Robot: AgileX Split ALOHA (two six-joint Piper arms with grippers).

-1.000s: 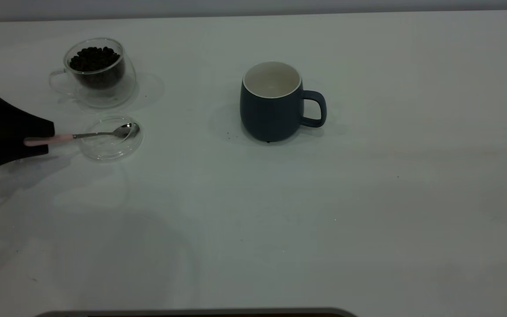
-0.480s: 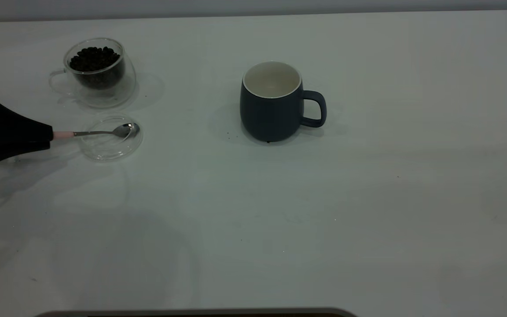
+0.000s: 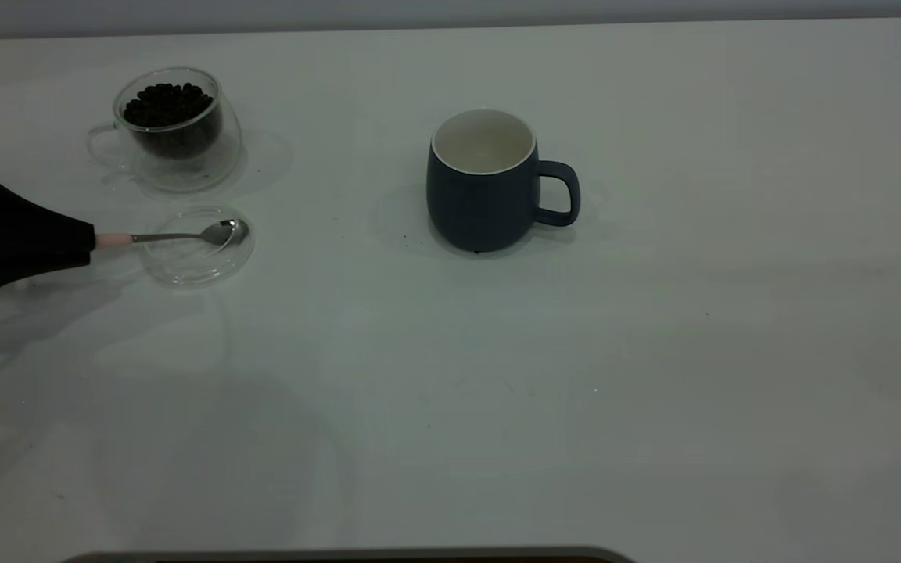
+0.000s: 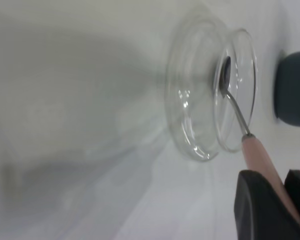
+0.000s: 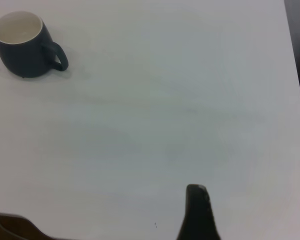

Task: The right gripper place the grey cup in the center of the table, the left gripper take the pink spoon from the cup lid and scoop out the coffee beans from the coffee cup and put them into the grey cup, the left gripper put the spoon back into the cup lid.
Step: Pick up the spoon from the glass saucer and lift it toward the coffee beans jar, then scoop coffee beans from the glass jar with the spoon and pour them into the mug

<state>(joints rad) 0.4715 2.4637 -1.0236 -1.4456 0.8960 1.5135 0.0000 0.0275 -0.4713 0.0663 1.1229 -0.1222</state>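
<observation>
The pink spoon is light, stiff and slick at its metal neck, so the handle end is probably the safest hold. At the left edge of the frame, the left hand is clenched on that handle, the bowl resting in the cup lid. Farther up sits the coffee cup; the grey cup stands mid-bench. I cannot tell the right hand's state.

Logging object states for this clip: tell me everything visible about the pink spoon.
The pink spoon is a small teaspoon with a shiny metal bowl and thin neck and a pale pink rounded handle. It lies nearly level, its bowl resting in the clear cup lid, in front of the coffee cup. The left gripper is shut on the handle's end; only a short pink stretch shows beyond its tip.
</observation>
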